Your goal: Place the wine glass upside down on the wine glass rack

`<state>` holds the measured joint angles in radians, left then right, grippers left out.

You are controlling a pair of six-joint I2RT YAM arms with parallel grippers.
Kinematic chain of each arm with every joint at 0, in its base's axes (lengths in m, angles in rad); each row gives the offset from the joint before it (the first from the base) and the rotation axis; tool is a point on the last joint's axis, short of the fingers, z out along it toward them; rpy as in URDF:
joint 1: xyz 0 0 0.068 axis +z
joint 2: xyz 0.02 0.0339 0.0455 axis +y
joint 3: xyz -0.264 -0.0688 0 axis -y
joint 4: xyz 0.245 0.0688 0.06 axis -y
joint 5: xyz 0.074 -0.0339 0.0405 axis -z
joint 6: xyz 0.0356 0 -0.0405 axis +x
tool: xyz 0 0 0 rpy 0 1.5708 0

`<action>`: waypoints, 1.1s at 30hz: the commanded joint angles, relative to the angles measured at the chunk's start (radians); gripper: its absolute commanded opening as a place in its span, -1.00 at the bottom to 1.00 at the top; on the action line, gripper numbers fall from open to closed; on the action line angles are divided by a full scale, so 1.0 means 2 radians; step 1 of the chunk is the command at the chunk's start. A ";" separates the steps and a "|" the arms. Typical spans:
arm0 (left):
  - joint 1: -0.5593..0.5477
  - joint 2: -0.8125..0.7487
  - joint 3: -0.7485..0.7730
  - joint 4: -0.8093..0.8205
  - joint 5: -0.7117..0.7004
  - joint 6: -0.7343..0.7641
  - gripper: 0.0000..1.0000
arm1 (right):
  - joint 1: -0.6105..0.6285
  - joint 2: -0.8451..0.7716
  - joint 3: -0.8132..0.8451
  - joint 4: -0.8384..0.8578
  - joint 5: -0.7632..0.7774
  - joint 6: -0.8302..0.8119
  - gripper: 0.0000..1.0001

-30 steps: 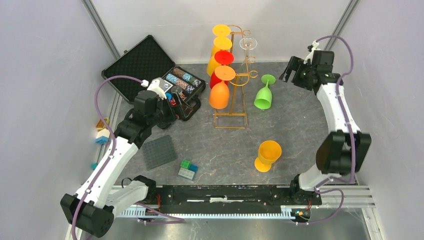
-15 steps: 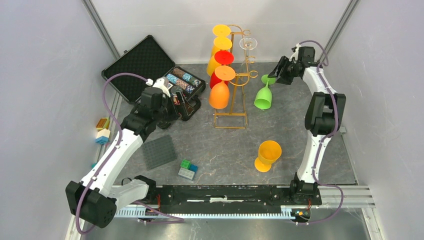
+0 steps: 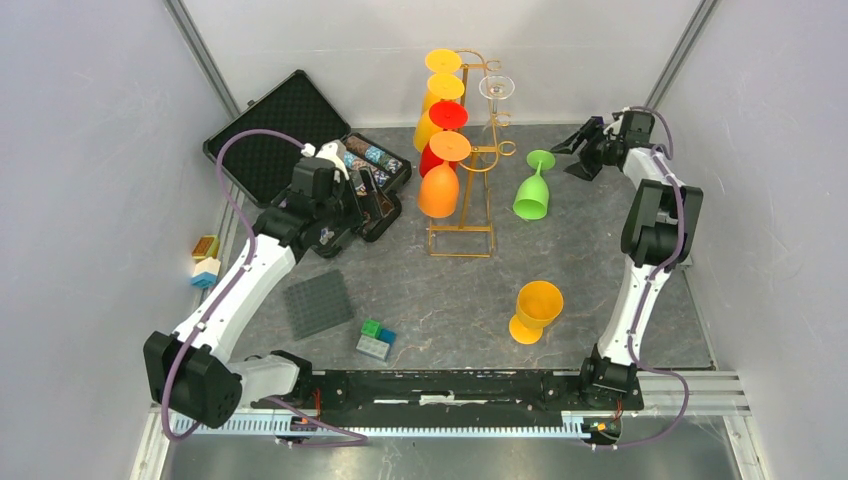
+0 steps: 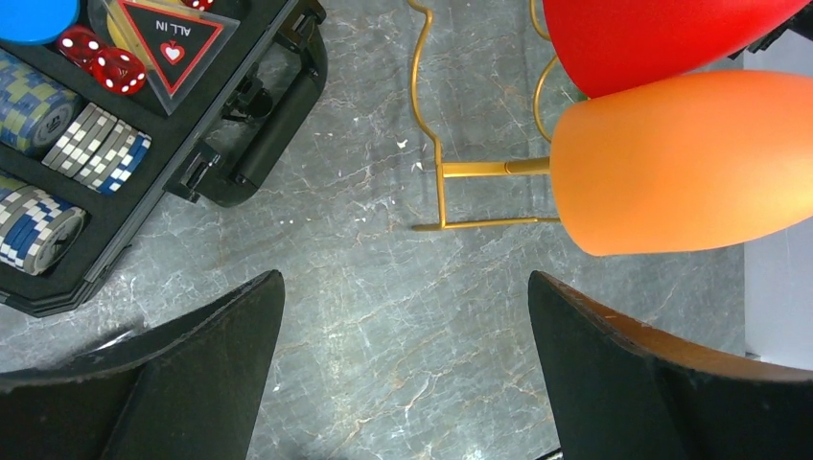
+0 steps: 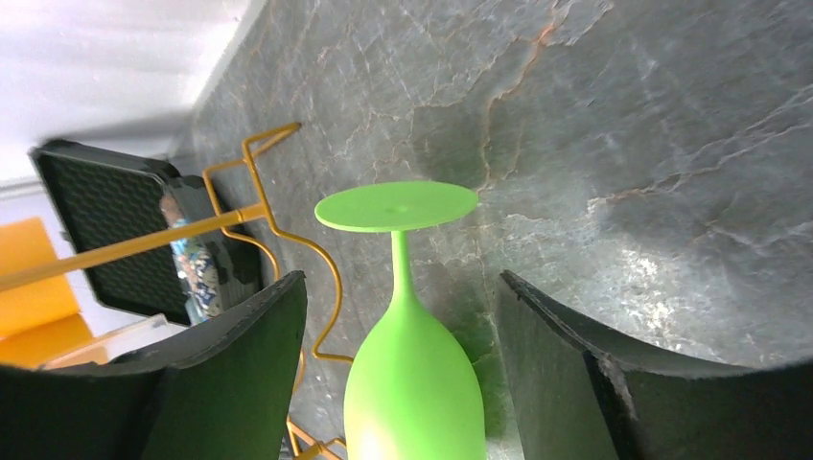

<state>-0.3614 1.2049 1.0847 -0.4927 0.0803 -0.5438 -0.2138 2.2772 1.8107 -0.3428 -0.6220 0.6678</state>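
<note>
While your left gripper [image 3: 370,208] hovers with fingers wide apart and empty at the near-right corner of the poker chip case [image 3: 280,125], far left, the wine glass rack [image 4: 489,170] stands centre-far with coloured glasses [image 3: 438,192] hung foot-up on its left side. The green wine glass [image 3: 530,198] sits on the table just right of the rack, on its side, mouth towards the front, foot towards the back. Your right gripper [image 3: 572,158] is just right of its foot, fingers apart, not touching. An upright yellow glass [image 3: 537,308] stands nearer.
</note>
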 commanded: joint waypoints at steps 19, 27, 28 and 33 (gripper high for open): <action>0.001 0.002 0.018 0.022 -0.014 -0.035 1.00 | 0.001 0.085 -0.041 0.278 -0.113 0.276 0.34; 0.001 0.000 0.016 0.022 -0.015 -0.030 1.00 | 0.010 0.090 -0.067 0.332 -0.122 0.319 0.29; 0.002 0.000 0.016 0.022 -0.016 -0.029 1.00 | 0.013 0.091 -0.072 0.345 -0.123 0.332 0.29; 0.001 -0.002 0.014 0.022 -0.016 -0.029 1.00 | 0.027 0.101 -0.089 0.412 -0.128 0.392 0.33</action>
<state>-0.3614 1.2297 1.0996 -0.4915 0.0753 -0.5797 -0.1856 2.4546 1.6566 0.3248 -0.8486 1.3373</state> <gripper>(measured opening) 0.994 0.659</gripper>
